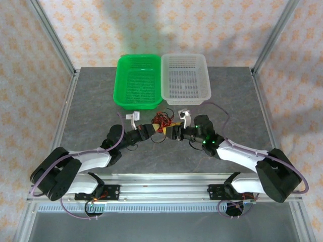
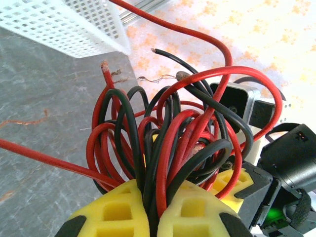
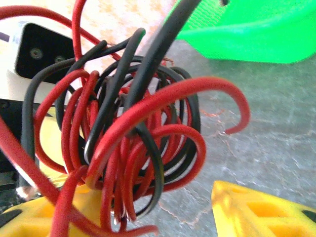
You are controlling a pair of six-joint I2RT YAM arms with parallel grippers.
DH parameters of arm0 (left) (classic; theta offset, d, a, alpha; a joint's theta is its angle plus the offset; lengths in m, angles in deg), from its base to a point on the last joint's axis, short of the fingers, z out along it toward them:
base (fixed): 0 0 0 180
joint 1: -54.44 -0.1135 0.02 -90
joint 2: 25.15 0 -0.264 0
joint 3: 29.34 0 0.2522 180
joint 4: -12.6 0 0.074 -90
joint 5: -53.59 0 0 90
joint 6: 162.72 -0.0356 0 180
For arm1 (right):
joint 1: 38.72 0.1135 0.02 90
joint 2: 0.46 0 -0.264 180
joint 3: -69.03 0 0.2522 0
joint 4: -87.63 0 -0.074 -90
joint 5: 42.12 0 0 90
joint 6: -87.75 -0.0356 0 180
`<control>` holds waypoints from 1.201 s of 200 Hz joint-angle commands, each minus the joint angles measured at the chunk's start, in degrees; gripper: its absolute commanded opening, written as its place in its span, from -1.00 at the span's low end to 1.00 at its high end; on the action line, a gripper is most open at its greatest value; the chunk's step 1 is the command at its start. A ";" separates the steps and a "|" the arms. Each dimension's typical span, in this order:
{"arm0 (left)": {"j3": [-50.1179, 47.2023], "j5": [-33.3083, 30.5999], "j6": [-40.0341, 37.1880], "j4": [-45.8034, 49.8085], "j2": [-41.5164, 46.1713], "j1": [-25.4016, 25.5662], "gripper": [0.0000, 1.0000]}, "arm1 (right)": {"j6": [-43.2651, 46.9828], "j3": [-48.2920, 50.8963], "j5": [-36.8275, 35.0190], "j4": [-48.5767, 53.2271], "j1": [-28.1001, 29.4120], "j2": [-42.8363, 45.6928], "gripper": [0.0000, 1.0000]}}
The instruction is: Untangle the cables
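The cables (image 1: 162, 122), a tangled knot of thin red and black wires, are found near the middle of the bench (image 1: 91, 116), just on the near side of two baskets. A green basket (image 1: 137, 105) and a white basket (image 1: 185, 100) are set side by side at the far edge of the bench, touching each other.

The left gripper (image 1: 155, 130) is brought to the knot from the left. In the left wrist view its yellow fingers (image 2: 113, 212) are seen closed together on the lower part of the cables (image 2: 168, 143), with loops and loose ends fanning out above them and the corner of the white basket (image 2: 59, 24) behind.

The right gripper (image 1: 174, 131) is placed at the knot from the right. In the right wrist view its yellow fingers (image 3: 252, 207) are held apart: the cables (image 3: 133, 148) are bunched against the left-hand finger, while the other finger is kept clear of them. Nothing is clamped by it. The green basket (image 3: 247, 24) is seen beyond.
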 commanded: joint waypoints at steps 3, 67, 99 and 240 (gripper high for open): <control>3.27 1.27 -2.26 2.08 3.13 1.97 -1.00 | 1.37 0.63 4.49 -7.05 -0.25 1.48 0.05; 4.33 2.33 0.15 -2.53 4.18 4.64 -0.98 | 3.86 0.34 6.97 -6.86 -0.25 5.55 -1.00; 9.17 -1.21 -10.52 17.36 10.31 4.73 0.02 | 13.04 -2.64 2.12 8.67 -0.34 13.10 -1.00; 25.94 -5.68 -48.17 54.24 15.20 4.73 0.41 | 43.47 -25.13 12.73 50.97 -1.25 9.48 -1.00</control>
